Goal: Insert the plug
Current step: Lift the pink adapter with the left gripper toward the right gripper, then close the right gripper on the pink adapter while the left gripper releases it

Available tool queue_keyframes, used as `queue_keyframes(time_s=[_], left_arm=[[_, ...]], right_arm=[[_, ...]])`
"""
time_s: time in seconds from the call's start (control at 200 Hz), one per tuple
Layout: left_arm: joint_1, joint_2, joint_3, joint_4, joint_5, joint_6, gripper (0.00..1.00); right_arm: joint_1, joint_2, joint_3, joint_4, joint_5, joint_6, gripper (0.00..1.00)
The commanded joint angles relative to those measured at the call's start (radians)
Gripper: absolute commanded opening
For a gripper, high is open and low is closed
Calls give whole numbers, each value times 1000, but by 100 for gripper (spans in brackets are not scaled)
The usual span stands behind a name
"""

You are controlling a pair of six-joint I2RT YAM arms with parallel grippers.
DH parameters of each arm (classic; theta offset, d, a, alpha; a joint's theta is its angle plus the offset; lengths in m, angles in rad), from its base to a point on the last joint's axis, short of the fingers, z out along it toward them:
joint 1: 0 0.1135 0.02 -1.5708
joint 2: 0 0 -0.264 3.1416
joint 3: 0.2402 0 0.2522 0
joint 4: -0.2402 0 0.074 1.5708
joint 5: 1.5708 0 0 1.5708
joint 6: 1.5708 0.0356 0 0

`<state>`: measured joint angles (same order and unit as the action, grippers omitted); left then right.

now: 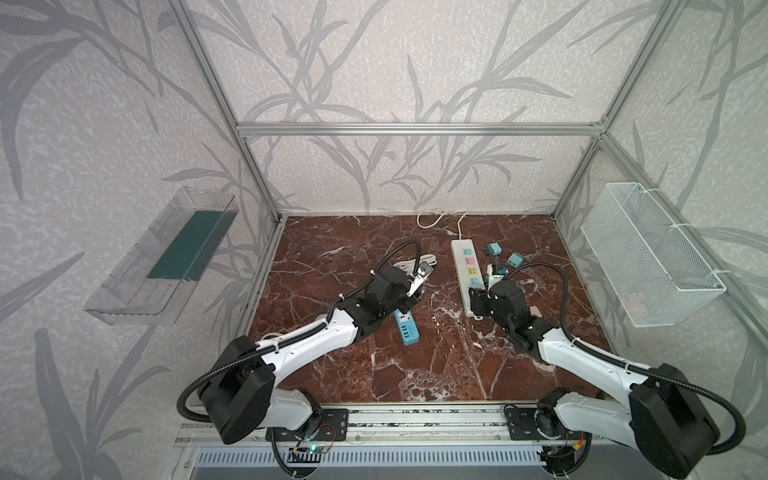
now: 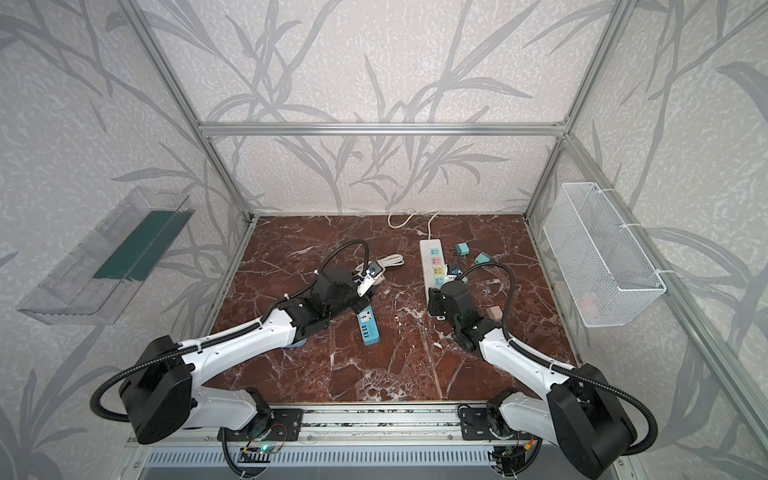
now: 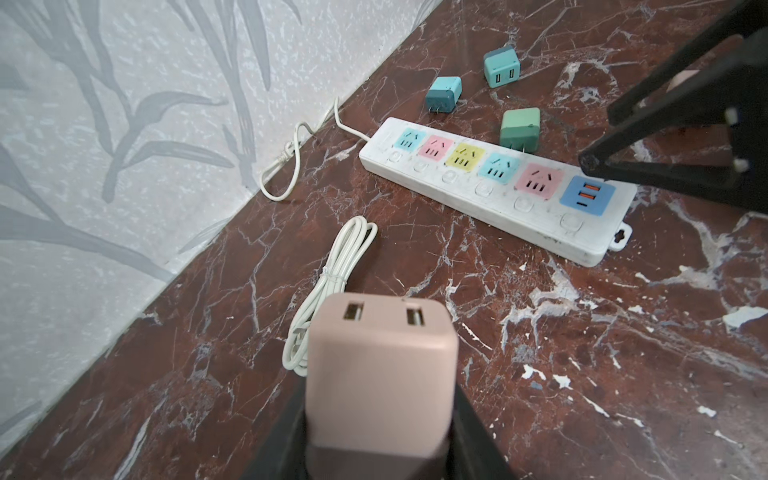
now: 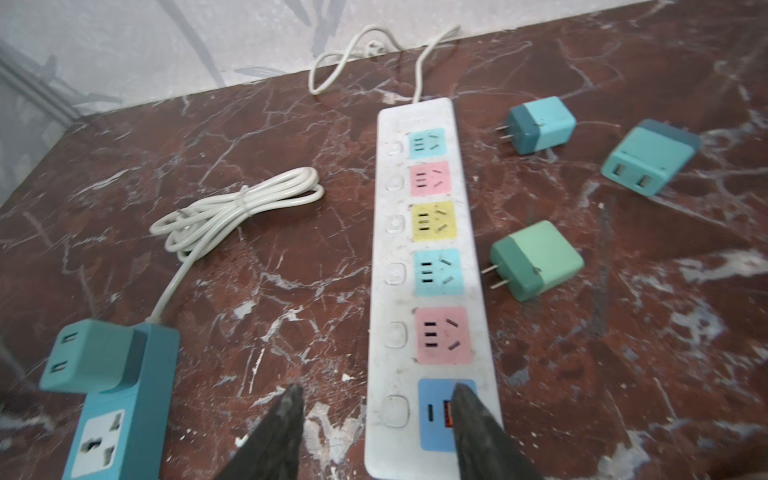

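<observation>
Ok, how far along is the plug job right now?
Done: one teal plug sits in the blue strip. In hand: the left fingers grip a pink plug, and the right fingers are at the white strip's USB end. Left: all five of its sockets are empty, and a green plug and two blue plugs lie loose beside it.

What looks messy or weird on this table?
Three loose chargers lie on their sides beside the white power strip: the green charger, the blue charger and the teal charger. None is plugged in. The strip looks scuffed and grimy. Nothing looks spilled or broken.
</observation>
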<state>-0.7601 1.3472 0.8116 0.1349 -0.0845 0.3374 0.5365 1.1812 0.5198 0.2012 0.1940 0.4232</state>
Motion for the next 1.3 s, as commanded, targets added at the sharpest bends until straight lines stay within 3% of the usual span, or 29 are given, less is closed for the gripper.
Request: queue_keyframes(time_s=[0.0, 0.245, 0.495, 0.61, 0.75, 0.93, 1.295], left_arm=[[-6, -48, -65, 171, -2, 118, 0], [-16, -9, -96, 216, 29, 139, 0], [-55, 51, -74, 173, 60, 122, 0], [-65, 61, -66, 174, 64, 108, 0], [-74, 48, -51, 133, 78, 107, 0], [-85, 56, -40, 112, 98, 101, 0], [-102, 47, -38, 100, 111, 95, 0]], right_arm=[[29, -3, 6, 95, -155, -27, 49], [29, -9, -5, 191, -343, -1, 45], [27, -16, -11, 294, -531, 56, 63], [29, 20, 9, 323, -628, 75, 64], [29, 70, 27, 329, -658, 90, 64], [28, 155, 55, 389, -775, 139, 57], [31, 163, 49, 417, -777, 160, 37]])
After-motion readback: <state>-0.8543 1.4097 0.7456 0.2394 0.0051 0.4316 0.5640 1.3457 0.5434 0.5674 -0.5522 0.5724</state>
